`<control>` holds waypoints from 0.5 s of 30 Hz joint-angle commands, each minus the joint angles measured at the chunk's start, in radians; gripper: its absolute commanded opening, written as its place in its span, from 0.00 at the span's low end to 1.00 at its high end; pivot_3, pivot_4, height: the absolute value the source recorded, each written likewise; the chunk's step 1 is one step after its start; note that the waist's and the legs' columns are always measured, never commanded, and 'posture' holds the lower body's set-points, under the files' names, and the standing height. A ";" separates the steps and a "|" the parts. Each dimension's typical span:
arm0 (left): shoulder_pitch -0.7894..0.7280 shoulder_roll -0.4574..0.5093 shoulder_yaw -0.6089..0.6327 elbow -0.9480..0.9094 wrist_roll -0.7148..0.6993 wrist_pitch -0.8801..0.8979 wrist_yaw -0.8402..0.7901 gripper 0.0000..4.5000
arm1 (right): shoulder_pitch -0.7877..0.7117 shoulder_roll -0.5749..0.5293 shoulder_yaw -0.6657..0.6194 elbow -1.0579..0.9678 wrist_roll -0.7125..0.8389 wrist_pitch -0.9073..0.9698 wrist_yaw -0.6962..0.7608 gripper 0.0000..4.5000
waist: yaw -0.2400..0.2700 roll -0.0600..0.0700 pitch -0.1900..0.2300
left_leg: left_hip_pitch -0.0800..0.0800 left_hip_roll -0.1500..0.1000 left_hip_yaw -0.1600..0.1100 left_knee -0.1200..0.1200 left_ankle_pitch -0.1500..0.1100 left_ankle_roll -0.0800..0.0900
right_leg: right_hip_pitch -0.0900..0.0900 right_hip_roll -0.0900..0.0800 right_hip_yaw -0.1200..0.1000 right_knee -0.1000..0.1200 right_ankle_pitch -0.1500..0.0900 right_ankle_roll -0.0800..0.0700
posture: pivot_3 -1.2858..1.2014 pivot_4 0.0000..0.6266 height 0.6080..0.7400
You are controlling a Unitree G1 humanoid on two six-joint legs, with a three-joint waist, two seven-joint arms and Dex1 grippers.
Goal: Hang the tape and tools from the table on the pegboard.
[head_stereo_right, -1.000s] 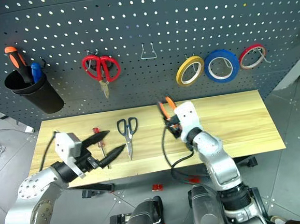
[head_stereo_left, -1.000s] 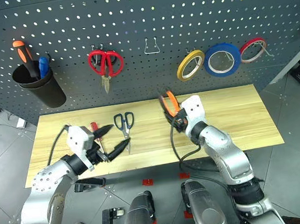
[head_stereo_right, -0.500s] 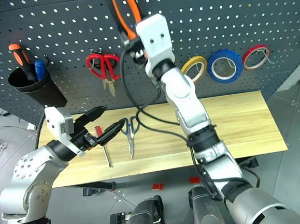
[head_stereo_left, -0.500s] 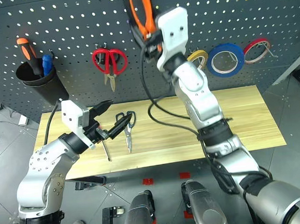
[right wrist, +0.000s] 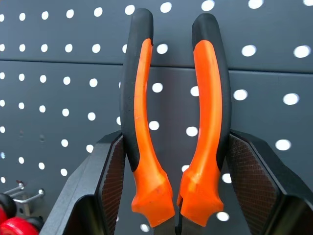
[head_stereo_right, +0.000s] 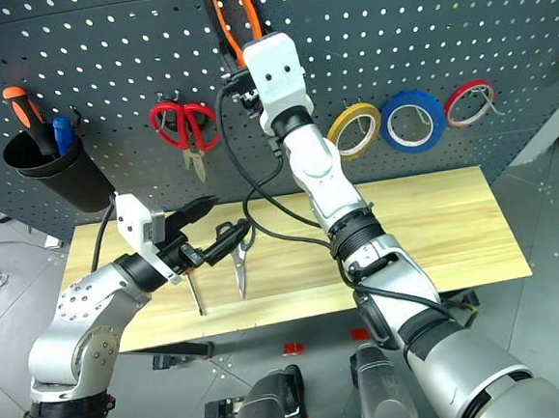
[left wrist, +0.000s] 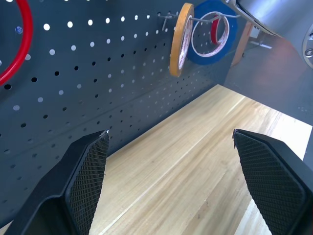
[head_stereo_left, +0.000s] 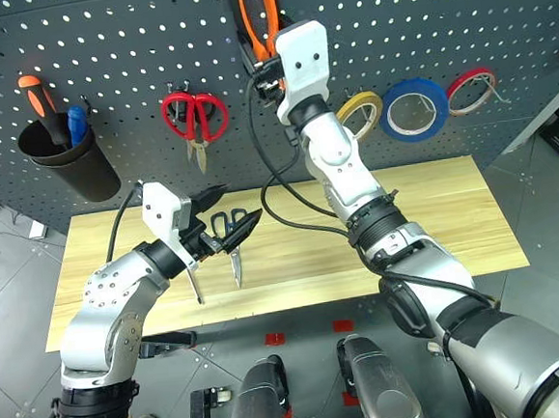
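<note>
Right gripper [head_stereo_left: 266, 63] is raised to the top centre of the frame, its fingers clamped on the orange-and-black pliers [head_stereo_left: 257, 17], handles pointing up against the pegboard [head_stereo_left: 391, 26]. In the right wrist view both handles stand between the pads, close to the holes; I cannot tell whether they touch the board or a hook. Yellow-tan tape [head_stereo_left: 359, 117] already hangs at centre right, beside the blue roll [head_stereo_left: 414, 109] and red roll [head_stereo_left: 471, 91], so I count the tape as done. Left gripper [head_stereo_left: 222, 218] hovers at lower left over the table [head_stereo_left: 436, 226], fingers spread wide and empty. Beneath it, the dark-handled scissors [head_stereo_left: 232, 244] and red-handled screwdriver [head_stereo_right: 193, 291] lie on the wood. My estimate: one item hung, pliers mid-placement, two tools left. Red scissors [head_stereo_left: 195, 119] and black cup [head_stereo_left: 67, 158] at upper left are not part of the job.
</note>
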State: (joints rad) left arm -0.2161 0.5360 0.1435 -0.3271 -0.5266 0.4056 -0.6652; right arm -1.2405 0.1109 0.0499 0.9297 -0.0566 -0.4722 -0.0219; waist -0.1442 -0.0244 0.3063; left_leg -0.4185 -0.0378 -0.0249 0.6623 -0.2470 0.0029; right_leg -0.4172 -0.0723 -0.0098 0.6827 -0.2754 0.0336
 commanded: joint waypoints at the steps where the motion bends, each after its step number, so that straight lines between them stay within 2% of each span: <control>1: -0.019 -0.010 0.008 -0.001 0.015 -0.038 0.006 0.95 | -0.052 0.002 -0.016 0.075 -0.009 -0.055 -0.029 0.61 | 0.002 0.000 0.000 | 0.000 0.000 0.000 0.000 0.000 0.001 | 0.000 0.000 0.000 0.000 0.000 0.000 | 0.45 0.49 1.00; 11: -0.016 -0.014 0.045 -0.020 0.015 -0.052 0.042 0.95 | -0.141 0.005 -0.069 0.077 0.038 -0.083 -0.050 0.61 | 0.008 -0.001 0.005 | -0.001 0.001 0.000 0.001 -0.002 0.003 | -0.002 0.000 0.000 0.003 0.002 -0.002 | 0.46 0.53 1.00; 15: 0.000 -0.020 0.041 -0.050 0.017 -0.050 0.062 0.95 | -0.131 0.011 -0.085 -0.011 0.052 -0.054 -0.054 0.61 | 0.018 -0.001 0.007 | -0.001 0.001 0.000 0.000 -0.002 0.003 | -0.003 0.000 0.000 0.003 0.002 -0.002 | 0.47 0.54 1.00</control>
State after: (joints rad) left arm -0.2264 0.5209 0.1644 -0.3186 -0.5045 0.3692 -0.6157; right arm -1.3378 0.1227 -0.0132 1.0080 -0.0267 -0.5271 -0.0587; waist -0.1259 -0.0249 0.3128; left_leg -0.4200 -0.0370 -0.0249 0.6622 -0.2486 0.0059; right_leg -0.4201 -0.0722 -0.0099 0.6848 -0.2734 0.0311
